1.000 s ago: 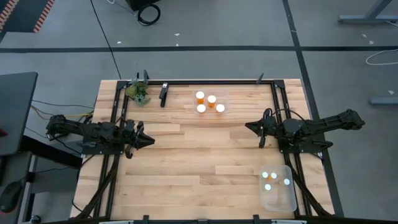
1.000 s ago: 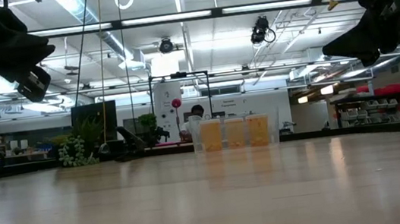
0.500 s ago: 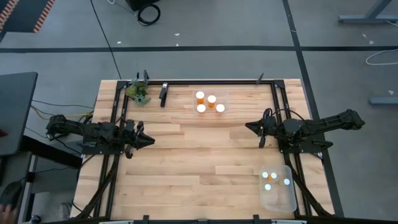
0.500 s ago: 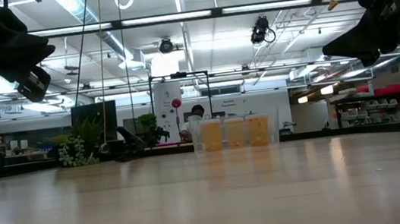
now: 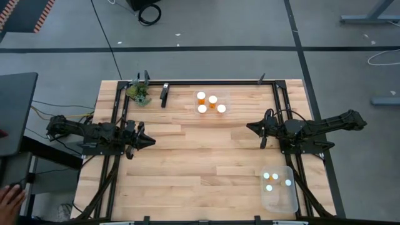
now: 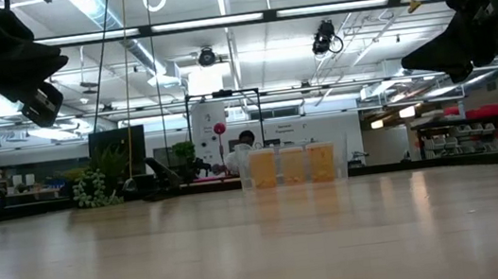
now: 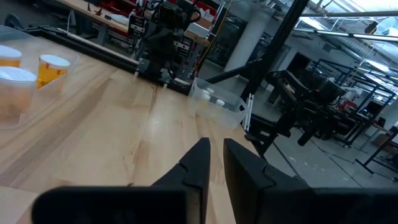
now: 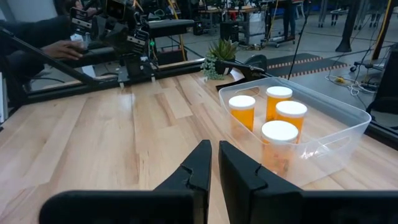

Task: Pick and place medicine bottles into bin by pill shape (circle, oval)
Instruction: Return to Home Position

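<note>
Person's hand (image 5: 9,195) newly near table (image 5: 187,165); bottles (image 5: 211,104) in bins (image 8: 351,121)

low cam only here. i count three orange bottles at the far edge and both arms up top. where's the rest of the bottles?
Observer: In a near bin at the table's near right corner, outside your frame. Several white caps show inside it.
Operator: far ones binned or loose?
Observer: Binned. Four medicine bottles stand in a clear far bin, so one is hidden from you.
Operator: tools holding anything?
Observer: No. The left tool over the table's left side and the right tool over its right side both have nothing between their fingers.
</note>
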Tool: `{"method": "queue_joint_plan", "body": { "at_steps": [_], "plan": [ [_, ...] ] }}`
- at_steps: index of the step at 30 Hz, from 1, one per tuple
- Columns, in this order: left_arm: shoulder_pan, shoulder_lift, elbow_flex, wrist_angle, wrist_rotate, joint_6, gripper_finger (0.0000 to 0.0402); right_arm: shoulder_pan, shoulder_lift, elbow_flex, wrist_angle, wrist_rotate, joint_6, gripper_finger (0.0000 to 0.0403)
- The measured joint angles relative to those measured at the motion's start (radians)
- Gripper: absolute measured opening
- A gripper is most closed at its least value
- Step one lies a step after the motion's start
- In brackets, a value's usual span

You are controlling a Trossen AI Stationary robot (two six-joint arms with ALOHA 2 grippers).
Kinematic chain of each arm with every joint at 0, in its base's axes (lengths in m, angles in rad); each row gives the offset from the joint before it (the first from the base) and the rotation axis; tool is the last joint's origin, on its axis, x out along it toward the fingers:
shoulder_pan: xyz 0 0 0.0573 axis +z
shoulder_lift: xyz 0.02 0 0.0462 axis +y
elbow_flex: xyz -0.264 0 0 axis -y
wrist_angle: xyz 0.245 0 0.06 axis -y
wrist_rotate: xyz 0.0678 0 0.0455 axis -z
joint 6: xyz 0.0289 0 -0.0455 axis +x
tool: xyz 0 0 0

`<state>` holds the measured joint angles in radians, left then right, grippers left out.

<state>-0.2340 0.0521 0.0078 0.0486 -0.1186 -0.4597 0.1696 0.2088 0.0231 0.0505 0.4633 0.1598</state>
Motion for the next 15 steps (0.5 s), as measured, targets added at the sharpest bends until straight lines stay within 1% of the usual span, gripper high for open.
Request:
{"method": "queue_joint_plan", "body": {
  "at_steps": [8,15],
  "plan": [
    [0.000,0.000,0.000,0.000,0.000,0.000,0.0062,0.000,0.000,0.000,0.000,0.000,0.000,0.0037],
    [0.000,0.000,0.000,0.000,0.000,0.000,0.0053,0.000,0.000,0.000,0.000,0.000,0.000,0.0037]
  ]
}}
